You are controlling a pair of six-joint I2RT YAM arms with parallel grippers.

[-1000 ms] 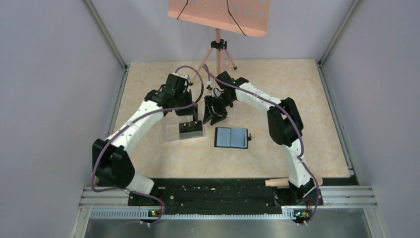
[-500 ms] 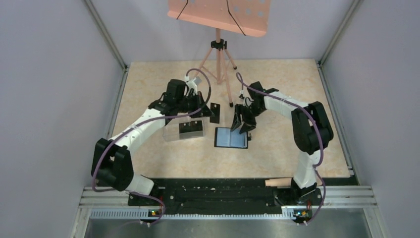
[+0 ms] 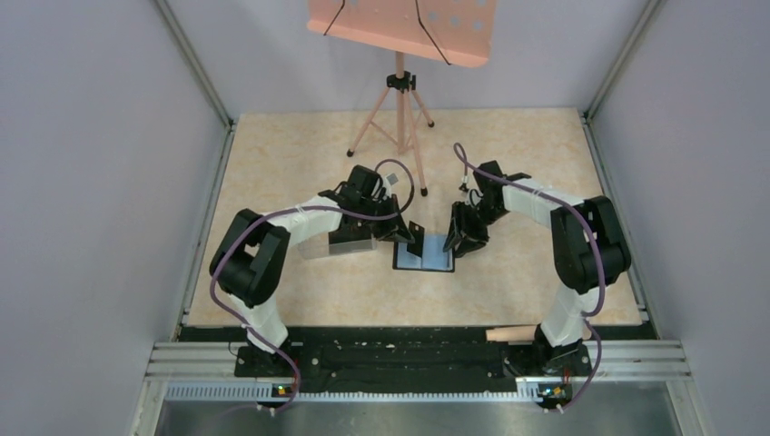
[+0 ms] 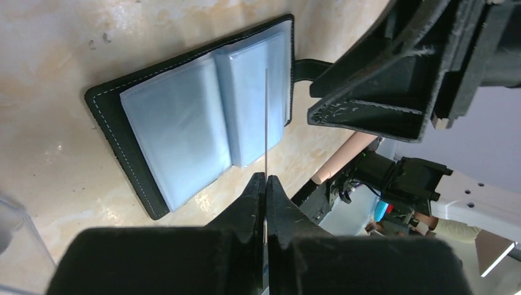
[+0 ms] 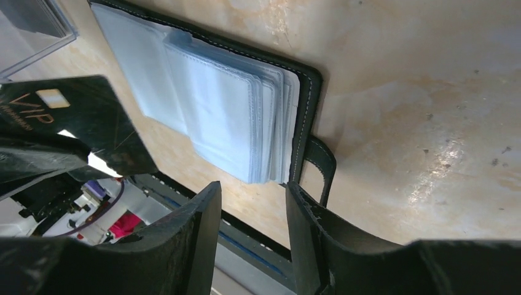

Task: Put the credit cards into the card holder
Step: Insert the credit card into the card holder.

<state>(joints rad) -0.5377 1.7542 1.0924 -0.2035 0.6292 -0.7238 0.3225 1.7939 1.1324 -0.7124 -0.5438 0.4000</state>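
Note:
The card holder [image 3: 423,255] lies open on the table, bluish-grey pockets up; it shows in the left wrist view [image 4: 184,123] and the right wrist view [image 5: 215,104]. My left gripper [image 3: 409,234] is shut on a black credit card [image 3: 416,238], held on edge just above the holder's left side. In the left wrist view the card [image 4: 266,123] is a thin line running from the gripper [image 4: 265,178] over the pockets. The right wrist view shows the card's face [image 5: 80,120] with "VIP" on it. My right gripper [image 3: 461,242] is open and empty at the holder's right edge, by the snap tab [image 5: 319,169].
A clear plastic box [image 3: 338,238] with black cards in it stands left of the holder, under my left arm. A pink tripod stand [image 3: 398,100] is at the back. A wooden dowel [image 3: 516,333] lies at the near edge.
My left gripper has carried the card right and toward the near edge from over the box to the holder. My right gripper has moved right and down to the holder's right edge.

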